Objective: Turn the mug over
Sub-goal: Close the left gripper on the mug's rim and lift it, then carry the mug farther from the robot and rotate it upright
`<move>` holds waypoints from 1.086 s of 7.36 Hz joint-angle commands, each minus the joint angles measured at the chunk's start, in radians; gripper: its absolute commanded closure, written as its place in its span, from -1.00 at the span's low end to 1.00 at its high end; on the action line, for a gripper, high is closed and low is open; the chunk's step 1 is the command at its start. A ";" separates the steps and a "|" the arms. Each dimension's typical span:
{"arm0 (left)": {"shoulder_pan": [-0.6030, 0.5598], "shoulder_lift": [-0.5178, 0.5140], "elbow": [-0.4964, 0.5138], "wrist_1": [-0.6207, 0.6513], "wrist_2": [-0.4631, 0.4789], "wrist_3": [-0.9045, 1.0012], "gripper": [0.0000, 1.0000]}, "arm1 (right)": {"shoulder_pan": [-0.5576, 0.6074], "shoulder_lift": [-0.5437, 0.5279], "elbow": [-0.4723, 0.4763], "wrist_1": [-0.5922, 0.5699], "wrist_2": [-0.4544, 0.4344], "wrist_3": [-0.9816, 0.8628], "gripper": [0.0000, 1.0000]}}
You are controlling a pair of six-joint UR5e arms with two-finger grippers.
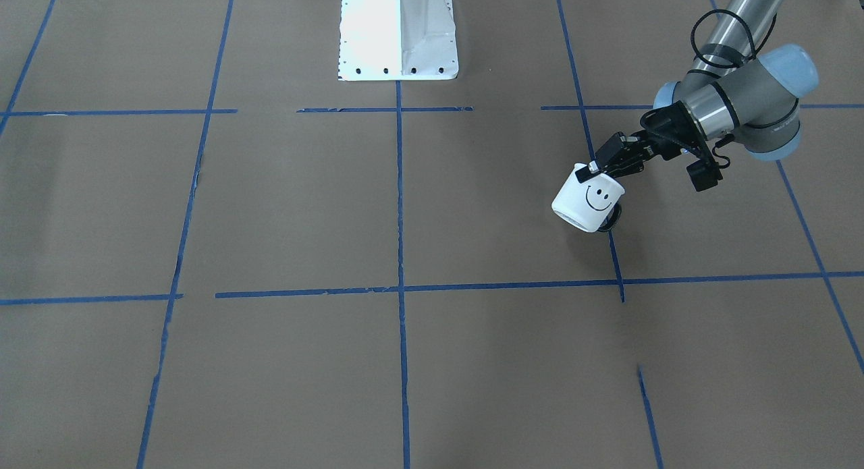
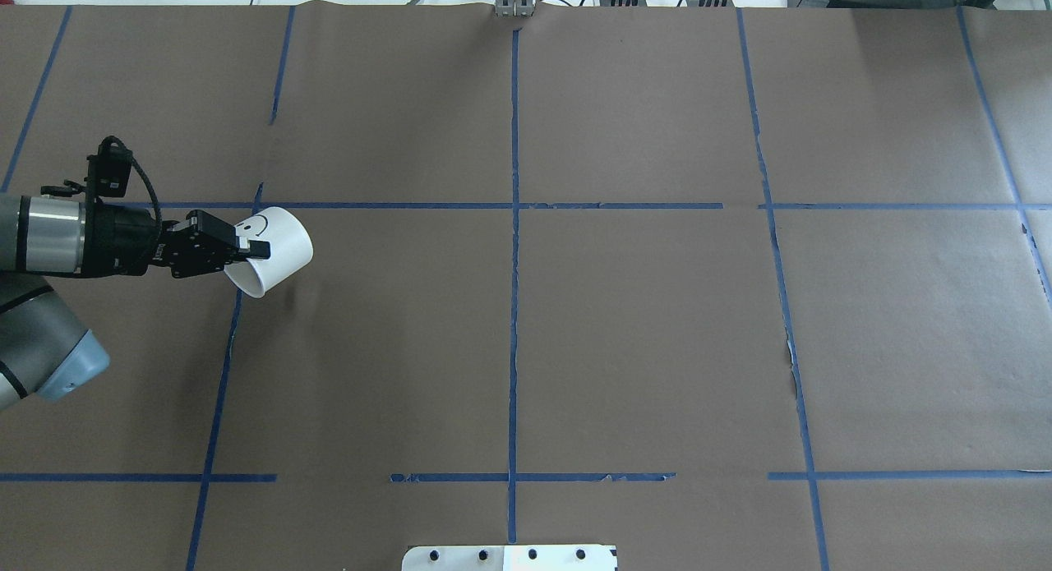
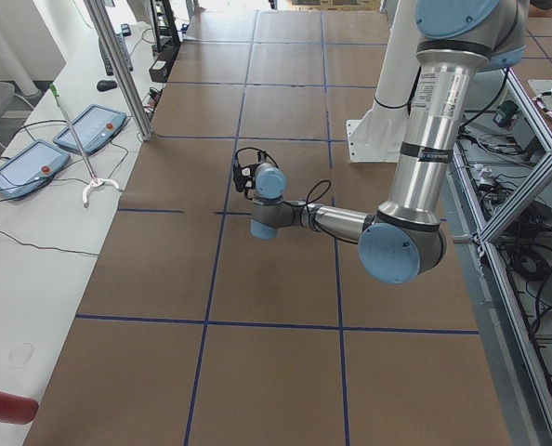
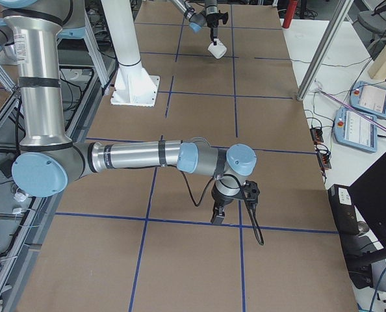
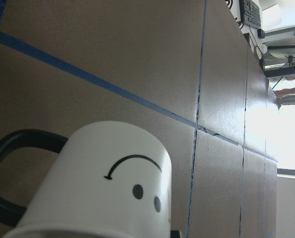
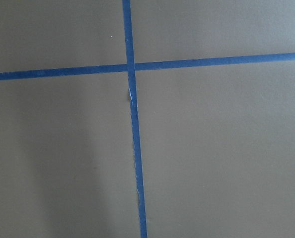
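Observation:
The mug (image 1: 586, 200) is white with a black smiley face and a thin black loop handle (image 5: 6, 163). My left gripper (image 1: 597, 168) is shut on the mug's rim and holds it tilted above the brown table. The mug's rim is at the gripper and its base points away. It also shows in the overhead view (image 2: 278, 244), with the left gripper (image 2: 251, 248) at its left, and fills the bottom of the left wrist view (image 5: 103, 193). My right gripper (image 4: 217, 218) shows only in the exterior right view, pointing down near the table. I cannot tell whether it is open.
The table is covered in brown paper with a grid of blue tape lines (image 2: 514, 308). The white robot base plate (image 1: 398, 34) stands at the robot's edge. Control pendants (image 3: 25, 167) lie on a side bench beyond the table.

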 commanded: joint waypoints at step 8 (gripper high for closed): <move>0.135 -0.681 0.106 1.259 -0.221 0.043 1.00 | 0.000 0.000 0.000 0.000 0.000 0.000 -1.00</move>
